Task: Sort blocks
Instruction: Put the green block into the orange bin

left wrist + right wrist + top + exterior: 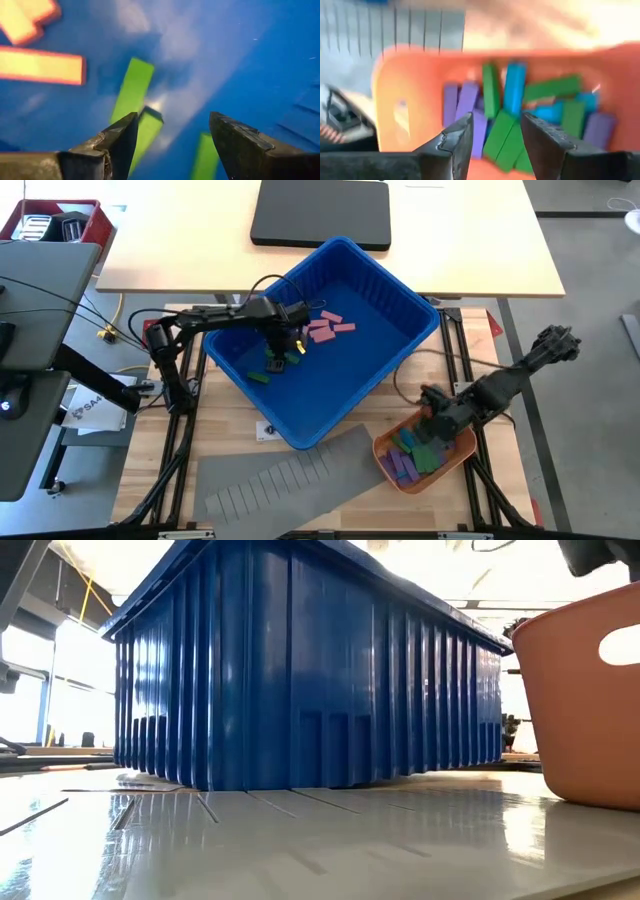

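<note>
Several pink blocks (330, 330) and a few green blocks (275, 365) lie flat on the floor of the blue bin (400, 305). My left gripper (285, 345) reaches down into the bin and hangs open just above the green blocks (134, 89), touching none; one green block (145, 131) lies beside a fingertip. My right gripper (432, 425) hovers open over the orange-red tray (385, 455). Purple, green and blue blocks (515, 107) lie heaped in the tray, and nothing is between the fingers (497, 120).
The blue bin's tall walls (300, 670) surround my left gripper. A grey slotted sheet (290, 475) lies at the near side, in front of the bin and beside the tray (590, 700). A black case (320, 210) rests on the far table.
</note>
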Controlling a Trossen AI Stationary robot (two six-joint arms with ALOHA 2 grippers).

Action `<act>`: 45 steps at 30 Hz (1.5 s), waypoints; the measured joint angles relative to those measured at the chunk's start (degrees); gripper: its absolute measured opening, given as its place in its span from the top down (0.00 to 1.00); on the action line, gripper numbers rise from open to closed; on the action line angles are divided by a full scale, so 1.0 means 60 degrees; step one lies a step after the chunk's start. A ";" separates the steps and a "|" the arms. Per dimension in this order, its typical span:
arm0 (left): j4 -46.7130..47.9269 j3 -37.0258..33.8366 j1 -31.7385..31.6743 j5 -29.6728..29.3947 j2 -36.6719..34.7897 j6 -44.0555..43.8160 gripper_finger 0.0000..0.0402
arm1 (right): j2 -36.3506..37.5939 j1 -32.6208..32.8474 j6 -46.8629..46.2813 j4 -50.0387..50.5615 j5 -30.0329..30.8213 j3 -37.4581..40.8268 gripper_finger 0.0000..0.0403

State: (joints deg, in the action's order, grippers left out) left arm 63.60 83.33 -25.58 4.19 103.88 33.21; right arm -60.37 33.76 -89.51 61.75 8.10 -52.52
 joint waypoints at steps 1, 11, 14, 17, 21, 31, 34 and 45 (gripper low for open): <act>-0.0253 -0.0160 0.0000 0.0000 0.0000 0.0293 0.41 | 0.0006 0.0000 -0.0006 0.0401 0.0386 -0.0289 0.60; -0.2904 -0.1749 0.0023 -0.0462 0.0000 0.1500 0.41 | 0.0006 -0.0004 -0.0100 0.2870 0.1730 -0.2148 0.60; -0.3703 -0.2164 0.0018 -0.0600 0.0002 0.1509 0.41 | 0.0006 -0.0004 -0.0210 0.2880 0.1678 -0.2347 0.60; -0.4165 -0.2510 0.0018 -0.0519 0.0004 0.1490 0.42 | 0.0006 -0.0004 -0.0697 0.2873 0.1658 -0.2486 0.60; -0.4709 -0.2894 0.0018 -0.0463 0.0060 0.1487 0.47 | 0.0006 -0.0004 -0.1006 0.2651 0.1661 -0.2694 0.60; -0.4796 -0.2926 0.0019 -0.0073 0.0379 0.0645 0.77 | -0.0072 -0.0007 -0.0833 0.1468 0.2735 -0.3223 0.60; -0.4242 -0.2427 0.0018 0.0124 0.0362 0.0261 0.77 | -0.0155 -0.0111 -0.0292 0.0964 0.3515 -0.3384 0.60; -0.4484 0.1630 -0.0160 0.4400 -0.0881 -0.2884 0.77 | -0.0184 -0.1880 0.5036 -0.4171 0.5604 -0.3442 0.60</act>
State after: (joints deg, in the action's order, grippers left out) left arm 36.70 93.11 -26.54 30.58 98.59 15.90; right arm -61.47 22.48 -59.29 36.73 41.72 -73.17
